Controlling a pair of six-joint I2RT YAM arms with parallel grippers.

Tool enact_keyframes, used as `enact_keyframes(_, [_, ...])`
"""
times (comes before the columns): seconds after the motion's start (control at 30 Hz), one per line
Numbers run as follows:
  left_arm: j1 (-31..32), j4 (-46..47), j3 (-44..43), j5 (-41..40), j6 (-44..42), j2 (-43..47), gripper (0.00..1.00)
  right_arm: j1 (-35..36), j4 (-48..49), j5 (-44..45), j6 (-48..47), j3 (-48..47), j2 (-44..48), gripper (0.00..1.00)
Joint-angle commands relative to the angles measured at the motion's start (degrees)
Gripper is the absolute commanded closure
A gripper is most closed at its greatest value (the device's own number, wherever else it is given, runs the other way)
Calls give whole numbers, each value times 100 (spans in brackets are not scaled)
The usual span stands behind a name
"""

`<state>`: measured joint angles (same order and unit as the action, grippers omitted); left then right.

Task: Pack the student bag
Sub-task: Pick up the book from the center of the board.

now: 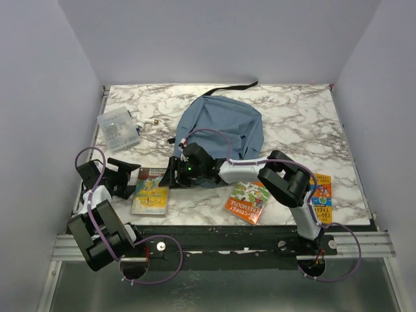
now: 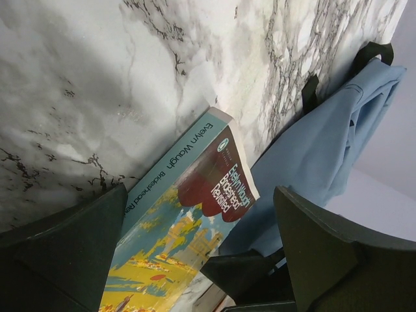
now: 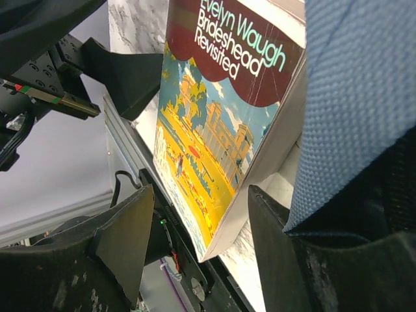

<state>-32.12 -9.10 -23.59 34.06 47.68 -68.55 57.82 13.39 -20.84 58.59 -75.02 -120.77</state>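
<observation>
The student bag (image 1: 221,130), a dusty-blue backpack, lies flat in the middle of the table; its fabric also shows in the left wrist view (image 2: 325,149) and the right wrist view (image 3: 357,97). A paperback, "Brideshead Revisited" (image 1: 151,192), lies at the front left, just left of the bag. My left gripper (image 1: 130,179) is open at the book's left edge, the book (image 2: 182,221) between its jaws. My right gripper (image 1: 170,174) is open at the book's right side, by the bag's near edge; the book is not clamped between its jaws (image 3: 201,192).
A colourful book (image 1: 247,201) lies at the front centre, and an orange book (image 1: 321,198) at the front right. A clear plastic box (image 1: 118,127) and a small white item (image 1: 151,123) sit at the back left. The table's front edge is close below the paperback.
</observation>
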Motion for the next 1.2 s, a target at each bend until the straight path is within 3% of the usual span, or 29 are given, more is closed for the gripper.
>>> enact_keyframes(0.0, [17, -365, 202, -79, -119, -42, 2, 49, -255, 218, 175, 39, -125, 37])
enact_keyframes(0.37, [21, -222, 327, 250, 37, -97, 2, 72, -183, 175, 368, -221, -373, 40])
enact_keyframes(0.43, [25, -207, 358, 260, 61, -53, 3, 76, -156, 114, 392, -226, -357, 44])
enact_keyframes(0.53, [30, -190, 399, 315, 106, 24, 3, 89, 162, -89, 441, -145, -274, 60])
enact_keyframes(0.6, [30, -188, 409, 343, 118, 70, 3, 99, 312, -207, 477, -175, -238, 64])
enact_keyframes(1.17, [70, -197, 483, 366, 167, 338, 3, 118, 699, -71, 757, 40, 7, 57])
